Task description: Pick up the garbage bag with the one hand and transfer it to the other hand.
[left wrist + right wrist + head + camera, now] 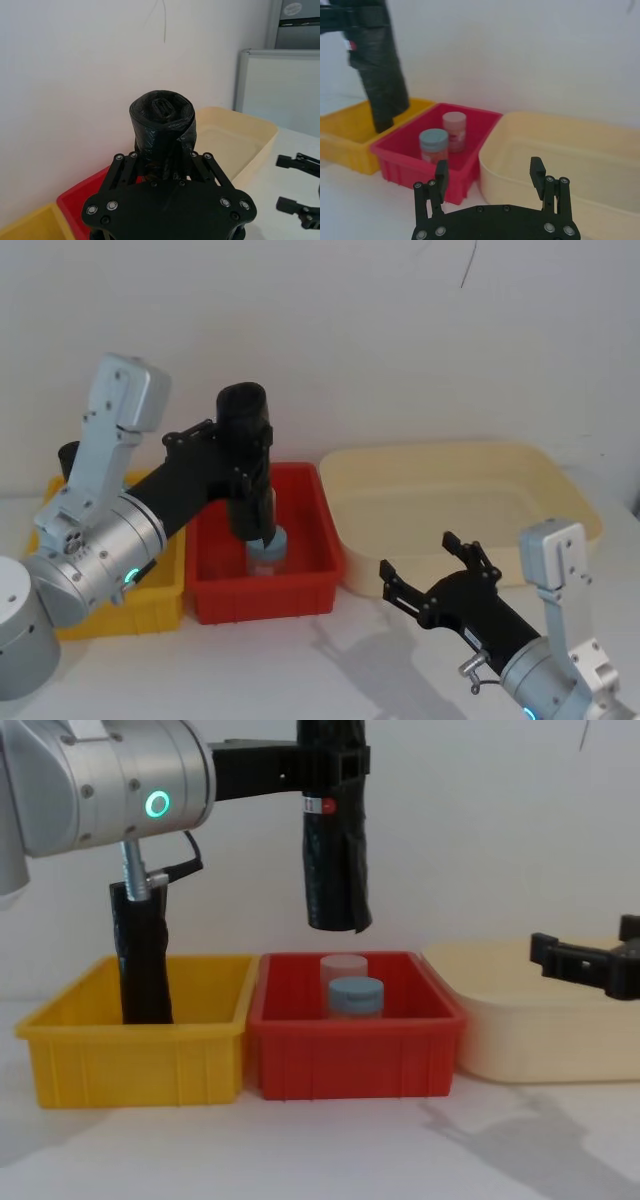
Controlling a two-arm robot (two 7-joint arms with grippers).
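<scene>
Gripping garbage bag [335, 860], left fingers [125, 170], above two jars [355, 997] in red bin [355, 1060], right fingers [536, 171] spread

- Left arm [90, 780], upper left: thick silver housing, green-lit ring, black cable.
- Left gripper [162, 160]: black linkage, silver screws.
- Right gripper [489, 172], lower centre: black, long fingers, silver screws.
</scene>
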